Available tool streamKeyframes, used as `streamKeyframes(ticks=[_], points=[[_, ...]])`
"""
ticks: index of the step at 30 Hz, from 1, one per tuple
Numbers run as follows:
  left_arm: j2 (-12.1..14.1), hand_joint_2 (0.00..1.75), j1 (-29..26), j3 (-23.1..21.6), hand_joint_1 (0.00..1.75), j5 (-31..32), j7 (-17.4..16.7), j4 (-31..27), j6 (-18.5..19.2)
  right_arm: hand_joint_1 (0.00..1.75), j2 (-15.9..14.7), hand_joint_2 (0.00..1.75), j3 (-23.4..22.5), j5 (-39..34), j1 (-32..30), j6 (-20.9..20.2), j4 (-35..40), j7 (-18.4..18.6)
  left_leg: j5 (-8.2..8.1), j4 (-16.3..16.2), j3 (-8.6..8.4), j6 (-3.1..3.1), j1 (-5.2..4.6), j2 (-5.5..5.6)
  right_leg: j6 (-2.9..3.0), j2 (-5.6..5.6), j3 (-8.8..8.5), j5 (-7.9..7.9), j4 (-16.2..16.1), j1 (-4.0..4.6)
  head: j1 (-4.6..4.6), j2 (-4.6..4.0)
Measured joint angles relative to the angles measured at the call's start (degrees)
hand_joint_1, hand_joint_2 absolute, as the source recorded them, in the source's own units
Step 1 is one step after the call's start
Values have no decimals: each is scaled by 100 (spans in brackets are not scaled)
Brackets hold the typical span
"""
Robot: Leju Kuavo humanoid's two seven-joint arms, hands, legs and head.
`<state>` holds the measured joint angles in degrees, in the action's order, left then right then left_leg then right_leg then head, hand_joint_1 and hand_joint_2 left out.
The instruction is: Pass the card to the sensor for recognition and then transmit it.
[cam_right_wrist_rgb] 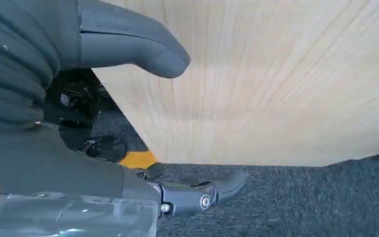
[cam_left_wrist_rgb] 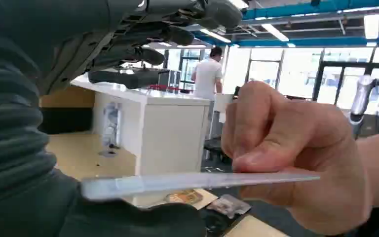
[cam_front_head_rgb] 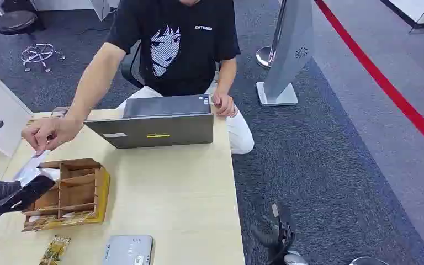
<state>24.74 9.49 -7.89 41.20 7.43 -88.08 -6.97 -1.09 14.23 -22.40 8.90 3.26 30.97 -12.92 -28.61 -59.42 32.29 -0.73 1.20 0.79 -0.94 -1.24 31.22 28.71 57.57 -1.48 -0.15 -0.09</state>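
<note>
With the person holding the card (cam_left_wrist_rgb: 197, 181) out to my open left hand (cam_front_head_rgb: 0, 193) at the table's left edge, I should close my fingers on it and take it.

We saw the wooden organizer (cam_front_head_rgb: 69, 193) on the table (cam_front_head_rgb: 171, 204). Behind the organizer stood the laptop (cam_front_head_rgb: 154, 122); before it lay the flat device (cam_front_head_rgb: 128, 250) and, left of that, a packet (cam_front_head_rgb: 55, 249).

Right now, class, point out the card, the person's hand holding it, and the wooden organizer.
card (cam_left_wrist_rgb: 197, 179), left wrist view, on its thin pale edge.
person's hand (cam_left_wrist_rgb: 296, 153), left wrist view, on the fingers pinching the card.
wooden organizer (cam_front_head_rgb: 80, 193), head view, on an inner divider.
</note>
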Motion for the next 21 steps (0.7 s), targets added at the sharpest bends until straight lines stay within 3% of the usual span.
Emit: streamKeyframes(ticks=[1,8,21], points=[[37,175,83,-43,175,97,-43,100,58,0,11,175,0,30,11,0,-9,7,0,0,0,0,0,1,0,0,0,0,0,0,0,0],[135,175,332,-197,175,502,-245,413,61,0,52,175,0,203,46,-48,-50,63,2,0,4,2,0,-4,-1,-6,3,-1,1,0,2,0],[70,175,23,-192,175,627,-111,197,-837,0,85,175,-39,253,42,-103,-74,70,2,0,7,2,0,-2,-2,-4,4,-1,1,0,0,0]])
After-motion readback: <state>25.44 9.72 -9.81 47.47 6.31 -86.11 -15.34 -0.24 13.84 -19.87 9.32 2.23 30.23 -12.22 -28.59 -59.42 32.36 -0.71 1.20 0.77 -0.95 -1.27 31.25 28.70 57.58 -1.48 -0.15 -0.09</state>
